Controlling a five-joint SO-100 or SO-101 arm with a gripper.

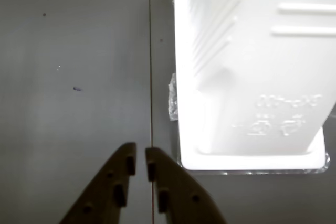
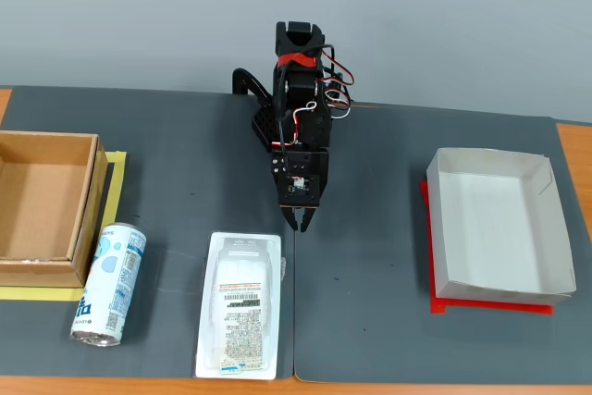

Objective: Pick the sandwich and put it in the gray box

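The sandwich (image 2: 240, 316) is a flat white packet in clear plastic with a printed label. It lies lengthwise on the dark mat near the front edge. In the wrist view it (image 1: 252, 77) fills the right side, bright white. My gripper (image 2: 303, 220) hangs just above the mat, past the packet's far right corner, shut and empty. In the wrist view its fingertips (image 1: 140, 157) nearly touch, just left of the packet and apart from it. The gray box (image 2: 546, 219), a shallow white-gray tray on a red base, sits empty at the right.
A blue-and-white drink can (image 2: 109, 284) lies on its side left of the packet. A brown cardboard box (image 2: 89, 201) on yellow tape stands at the far left. A seam between the two mats (image 1: 150, 51) runs under the gripper.
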